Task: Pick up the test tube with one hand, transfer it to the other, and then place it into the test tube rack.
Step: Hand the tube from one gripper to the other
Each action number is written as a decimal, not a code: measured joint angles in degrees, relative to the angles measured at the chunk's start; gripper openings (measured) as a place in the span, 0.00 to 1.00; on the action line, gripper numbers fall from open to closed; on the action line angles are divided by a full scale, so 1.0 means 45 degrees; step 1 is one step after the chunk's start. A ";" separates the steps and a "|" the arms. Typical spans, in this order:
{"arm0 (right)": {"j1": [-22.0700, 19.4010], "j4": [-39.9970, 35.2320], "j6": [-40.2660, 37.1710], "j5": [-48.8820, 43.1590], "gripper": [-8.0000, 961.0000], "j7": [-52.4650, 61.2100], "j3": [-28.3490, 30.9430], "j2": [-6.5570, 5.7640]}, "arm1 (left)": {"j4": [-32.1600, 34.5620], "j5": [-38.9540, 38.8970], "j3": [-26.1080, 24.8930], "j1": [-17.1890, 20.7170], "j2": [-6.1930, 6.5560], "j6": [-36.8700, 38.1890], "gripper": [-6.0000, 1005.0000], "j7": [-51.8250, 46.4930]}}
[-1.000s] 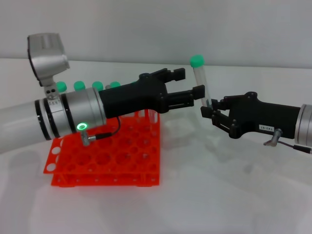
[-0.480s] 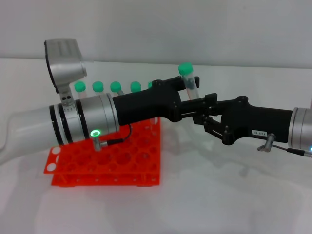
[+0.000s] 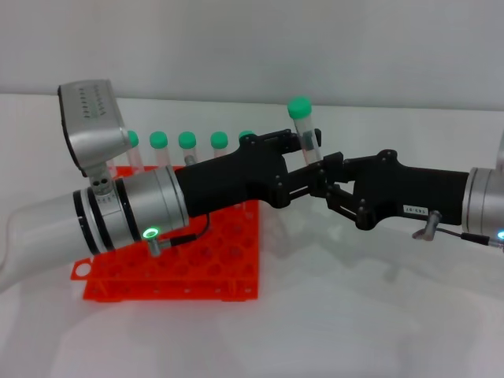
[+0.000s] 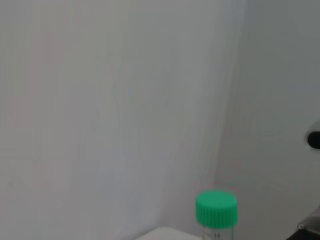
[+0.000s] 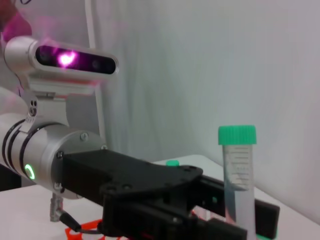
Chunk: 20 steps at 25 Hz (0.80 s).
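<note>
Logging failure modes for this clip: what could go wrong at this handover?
Both end effectors, left and right, meet at the test tube above the table. If one lets go before the other grips firmly, the tube could drop. Opposing pulls could tilt it, making insertion into the rack harder.

Left gripper (image 3: 309, 161) and right gripper (image 3: 324, 183) meet mid-air, arms reaching inward, the right fingers closed around the tube, the left still closing.

Bright, even, soft light; faint shadows; magenta glare in right wrist view.
</note>
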 joint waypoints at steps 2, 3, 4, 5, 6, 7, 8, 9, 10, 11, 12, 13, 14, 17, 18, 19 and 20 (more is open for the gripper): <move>0.0016 0.0003 -0.0010 -0.0040 0.23 -0.0021 -0.0026 -0.0001 | 0.0023 0.0000 -0.0062 0.0038 0.0000 0.0000 0.56 0.0010; 0.0020 0.0003 -0.0013 -0.0045 0.23 -0.0046 -0.0055 -0.0002 | 0.0024 0.0000 -0.0074 0.0046 0.0001 0.0001 0.54 0.0010; 0.0025 0.0004 -0.0019 -0.0048 0.23 -0.0074 -0.0106 -0.0001 | 0.0024 0.0000 -0.0075 0.0052 0.0001 0.0002 0.54 0.0011; 0.0044 0.0029 -0.0029 -0.0070 0.23 -0.0128 -0.0152 0.0000 | 0.0026 0.0000 -0.0076 0.0059 0.0001 0.0009 0.53 0.0011; 0.0056 0.0049 -0.0034 -0.0094 0.23 -0.0156 -0.0185 0.0003 | 0.0032 0.0000 -0.0076 0.0066 0.0002 0.0025 0.53 0.0012; 0.0056 0.0049 -0.0034 -0.0094 0.23 -0.0156 -0.0185 0.0003 | 0.0038 0.0000 -0.0076 0.0072 0.0004 0.0040 0.52 0.0013; 0.0078 0.0088 -0.0044 -0.0143 0.23 -0.0166 -0.0202 0.0012 | 0.0048 0.0000 -0.0076 0.0075 0.0004 0.0052 0.52 0.0013; 0.0078 0.0088 -0.0044 -0.0143 0.23 -0.0166 -0.0202 0.0012 | 0.0062 0.0000 -0.0076 0.0076 0.0005 0.0059 0.51 0.0014; 0.0091 0.0133 -0.0140 -0.0208 0.23 -0.0196 -0.0211 0.0033 | 0.0074 0.0000 -0.0075 0.0077 0.0006 0.0065 0.51 0.0014; 0.0093 0.0141 -0.0228 -0.0213 0.23 -0.0211 -0.0212 0.0034 | 0.0086 0.0001 -0.0076 0.0079 0.0005 0.0068 0.50 0.0016; 0.0094 0.0142 -0.0251 -0.0214 0.23 -0.0215 -0.0212 0.0034 | 0.0090 0.0005 -0.0076 0.0081 0.0006 0.0070 0.50 0.0016; 0.0094 0.0144 -0.0282 -0.0216 0.23 -0.0221 -0.0212 0.0030 | 0.0092 0.0011 -0.0077 0.0092 0.0006 0.0072 0.49 0.0016; 0.0089 0.0146 -0.0313 -0.0218 0.23 -0.0232 -0.0206 0.0024 | 0.0101 0.0018 -0.0076 0.0125 0.0006 0.0074 0.49 0.0017; 0.0050 0.0158 -0.0405 -0.0223 0.23 -0.0253 -0.0166 0.0019 | 0.0288 0.0014 -0.0100 0.0359 0.0006 0.0079 0.47 0.0059; 0.0045 0.0162 -0.0449 -0.0223 0.23 -0.0255 -0.0162 0.0021 | 0.0361 0.0012 -0.0141 0.0449 0.0001 0.0080 0.47 0.0096; 0.0041 0.0167 -0.0511 -0.0224 0.24 -0.0258 -0.0164 0.0025 | 0.0458 0.0012 -0.0239 0.0582 -0.0016 0.0083 0.47 0.0155; 0.0040 0.0169 -0.0566 -0.0224 0.24 -0.0258 -0.0181 0.0032 | 0.0495 0.0015 -0.0287 0.0630 -0.0026 0.0086 0.46 0.0177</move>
